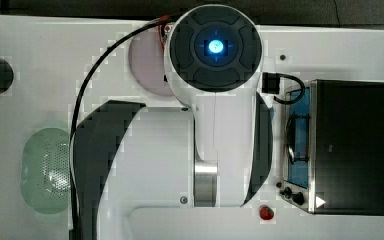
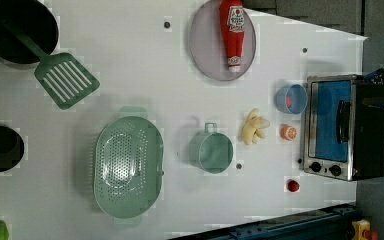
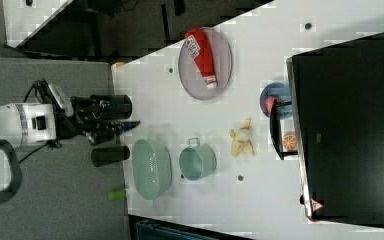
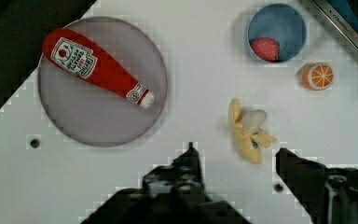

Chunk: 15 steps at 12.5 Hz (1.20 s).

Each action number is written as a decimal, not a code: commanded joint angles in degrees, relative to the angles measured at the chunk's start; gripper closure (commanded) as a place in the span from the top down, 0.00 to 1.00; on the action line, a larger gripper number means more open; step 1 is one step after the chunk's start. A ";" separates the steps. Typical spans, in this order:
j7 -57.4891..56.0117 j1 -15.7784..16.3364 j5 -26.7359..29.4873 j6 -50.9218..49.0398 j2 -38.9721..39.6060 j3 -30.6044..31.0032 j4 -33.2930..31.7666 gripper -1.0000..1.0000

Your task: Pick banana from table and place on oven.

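The banana (image 2: pixel 255 126) is a pale cream-yellow bunch lying on the white table (image 2: pixel 155 75), a short way from the oven's glass door. It also shows in the right view (image 3: pixel 242 137) and the wrist view (image 4: pixel 248 135). The oven (image 2: pixel 340 127) is a black-topped box (image 3: pixel 350 130) with a silver front and stands at the top view's right (image 1: pixel 350 145). My gripper (image 4: pixel 237 151) is open and holds nothing. It hangs well above the table (image 3: pixel 130 117). In the wrist view the banana lies just beyond the gap between the two dark fingertips.
Beside the banana are an orange slice (image 2: pixel 288 132) and a blue cup (image 2: pixel 291 98) holding something red. A ketchup bottle (image 2: pixel 232 32) lies on a grey plate (image 2: pixel 205 50). A green pot (image 2: pixel 211 151), colander (image 2: pixel 128 167), spatula (image 2: pixel 65 77) and black pots (image 2: pixel 17 30) stand further off.
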 commanded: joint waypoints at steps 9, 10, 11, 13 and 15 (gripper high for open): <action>-2.13 -1.64 0.04 -4.66 -17.30 -2.04 -16.74 1.00; -2.16 -1.65 0.04 -1.52 -15.57 -2.07 -18.20 1.00; -2.25 -1.64 0.04 1.98 -13.67 -2.05 -19.72 1.00; -2.25 -1.65 0.04 9.97 -9.81 -2.06 -23.00 1.00; -2.25 -1.67 0.04 19.46 -5.88 -2.14 -26.96 1.00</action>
